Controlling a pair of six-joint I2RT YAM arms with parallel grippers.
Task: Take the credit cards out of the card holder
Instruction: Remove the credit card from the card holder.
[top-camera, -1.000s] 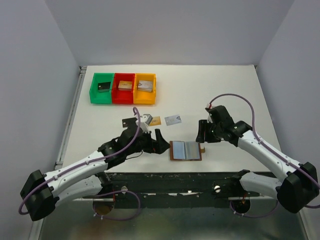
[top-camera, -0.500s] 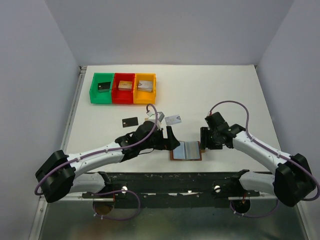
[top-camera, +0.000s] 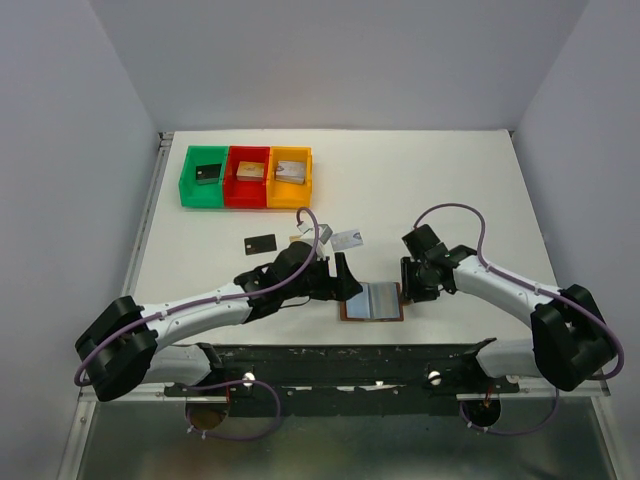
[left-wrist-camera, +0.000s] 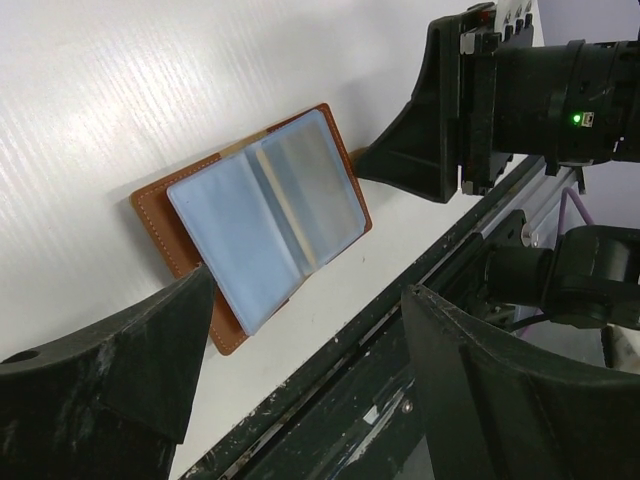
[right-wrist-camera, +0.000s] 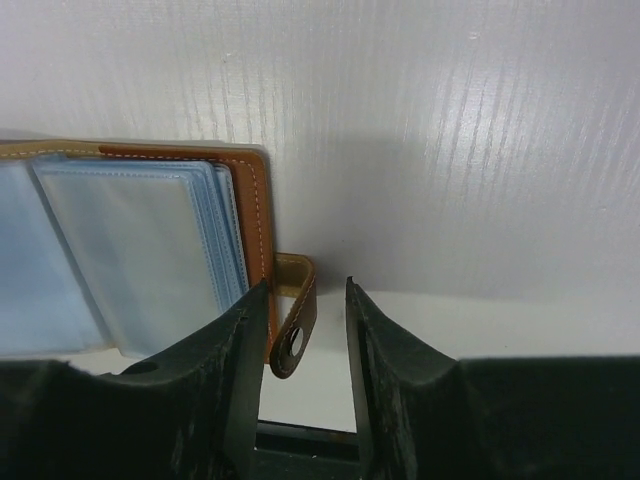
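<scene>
Top external view is showing the card holder (top-camera: 372, 300) lying open and flat on the bench (top-camera: 450, 190), close to its near edge, pale blue pockets facing up. The left hand (top-camera: 346, 278) is sitting at the holder's left edge, jaws standing wide apart and gripping nothing. The right hand (top-camera: 409, 283) is sitting at the holder's right edge, jaws narrowed but not closed, straddling the brown tab strap (right-wrist-camera: 292, 318) with a gap showing on one side. A black card (top-camera: 260, 243) and a silvery card (top-camera: 347, 239) are lying on the bench beyond the holder, apart from it.
</scene>
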